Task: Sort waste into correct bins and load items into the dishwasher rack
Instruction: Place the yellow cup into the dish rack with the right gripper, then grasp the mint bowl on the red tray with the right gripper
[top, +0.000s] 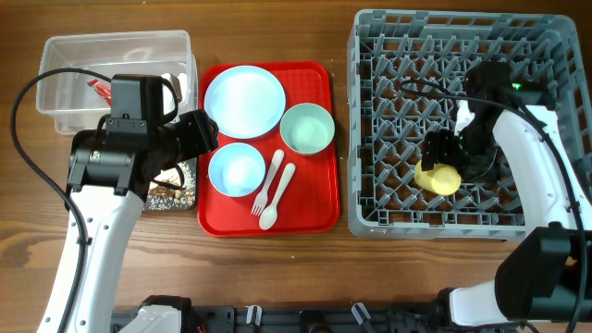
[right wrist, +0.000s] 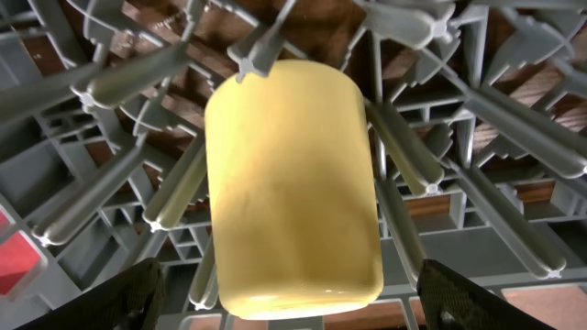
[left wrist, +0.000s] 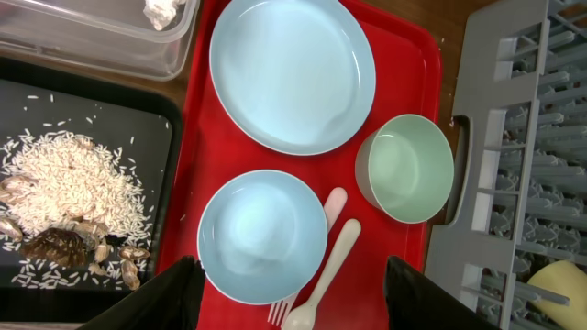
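The yellow cup (top: pixel 437 177) lies among the pegs of the grey dishwasher rack (top: pixel 462 55). My right gripper (top: pixel 446 153) is open over it; in the right wrist view its fingers (right wrist: pixel 293 307) stand apart on both sides of the cup (right wrist: pixel 292 183). My left gripper (top: pixel 208 134) is open above the blue bowl (left wrist: pixel 262 236). The plate (left wrist: pixel 292 71), mint bowl (left wrist: pixel 405 167), fork (left wrist: pixel 286 310) and spoon (left wrist: pixel 335 266) lie on the red tray. The red-and-white wrapper (top: pixel 97 88) is in the clear tub (top: pixel 120 42). Rice scraps (left wrist: pixel 78 188) lie in the black tray (left wrist: pixel 138 105).
The red serving tray (top: pixel 319 199) sits between the bins on the left and the rack on the right. My left arm covers most of the black tray in the overhead view. Bare wooden table runs along the front edge.
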Controlling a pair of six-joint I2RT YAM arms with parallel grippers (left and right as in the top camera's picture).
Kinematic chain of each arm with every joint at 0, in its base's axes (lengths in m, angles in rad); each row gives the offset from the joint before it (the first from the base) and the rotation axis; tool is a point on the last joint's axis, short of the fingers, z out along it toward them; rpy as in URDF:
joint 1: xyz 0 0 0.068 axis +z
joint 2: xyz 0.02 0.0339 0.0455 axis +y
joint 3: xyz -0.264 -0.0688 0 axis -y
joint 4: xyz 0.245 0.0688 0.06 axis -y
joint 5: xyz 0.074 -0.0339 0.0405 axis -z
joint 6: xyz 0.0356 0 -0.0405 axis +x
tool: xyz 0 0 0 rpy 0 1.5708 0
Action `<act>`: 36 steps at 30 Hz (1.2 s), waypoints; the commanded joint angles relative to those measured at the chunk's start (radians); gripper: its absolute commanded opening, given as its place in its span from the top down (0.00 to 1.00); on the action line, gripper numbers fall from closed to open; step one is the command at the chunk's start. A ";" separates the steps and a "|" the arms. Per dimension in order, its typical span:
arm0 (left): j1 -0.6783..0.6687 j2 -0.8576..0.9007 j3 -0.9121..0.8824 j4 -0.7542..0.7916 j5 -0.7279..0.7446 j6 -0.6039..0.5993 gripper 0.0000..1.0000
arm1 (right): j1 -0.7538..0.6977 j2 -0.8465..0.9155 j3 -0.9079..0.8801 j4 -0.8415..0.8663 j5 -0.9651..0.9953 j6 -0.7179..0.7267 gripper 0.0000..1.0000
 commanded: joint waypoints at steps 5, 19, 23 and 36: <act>0.007 -0.007 0.003 0.000 -0.009 0.008 0.36 | 0.010 -0.163 0.171 0.014 -0.434 -0.222 0.66; 0.007 -0.007 0.003 0.000 -0.010 0.008 0.34 | 0.486 -0.081 -0.157 0.259 -0.431 -0.050 0.87; 0.007 -0.007 0.003 0.000 -0.010 0.008 0.34 | 0.495 -0.069 -0.220 0.265 -0.293 0.088 0.88; 0.007 -0.007 0.003 0.000 -0.010 0.009 0.32 | 0.495 -0.070 -0.175 0.258 -0.270 0.065 0.64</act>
